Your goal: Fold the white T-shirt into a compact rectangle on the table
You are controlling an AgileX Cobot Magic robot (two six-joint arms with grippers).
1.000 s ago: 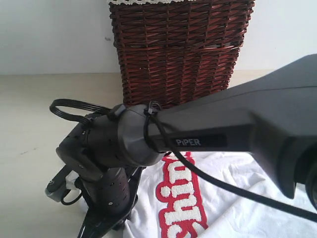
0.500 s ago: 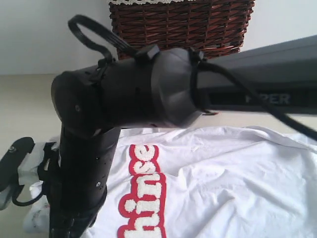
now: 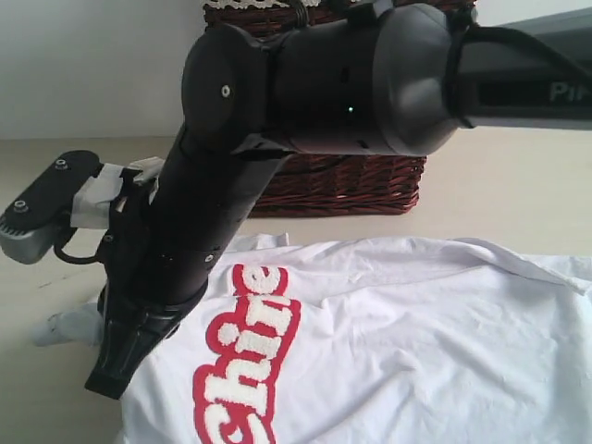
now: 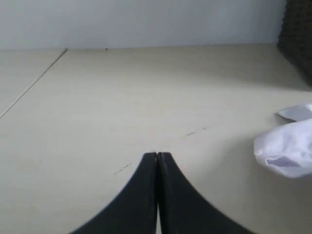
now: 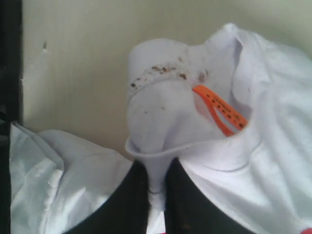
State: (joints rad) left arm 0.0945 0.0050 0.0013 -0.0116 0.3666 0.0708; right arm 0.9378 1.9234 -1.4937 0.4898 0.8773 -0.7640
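The white T-shirt (image 3: pixel 407 342) lies spread on the table (image 3: pixel 518 185), its red-edged fuzzy letters (image 3: pixel 254 356) facing up. My right arm reaches across to the left of the exterior view, and its gripper (image 3: pixel 111 375) points down at the shirt's left edge. In the right wrist view that gripper (image 5: pixel 156 178) is shut on a bunched fold of the shirt (image 5: pixel 165 122) at the ribbed neck, beside the orange tag (image 5: pixel 222 109). My left gripper (image 4: pixel 157 156) is shut on nothing and hovers over bare table (image 4: pixel 122 97), with a lobe of the shirt (image 4: pixel 287 146) off to one side.
A dark red wicker basket (image 3: pixel 361 185) stands on the table behind the shirt, against a pale wall. The right arm's thick body (image 3: pixel 305 83) hides most of the basket. A grey wrist camera housing (image 3: pixel 37 213) juts out at the left.
The right arm has swung upward in the exterior view, uncovering the basket's base and more of the shirt. The shirt's lettering has shifted and now lies at a slant.
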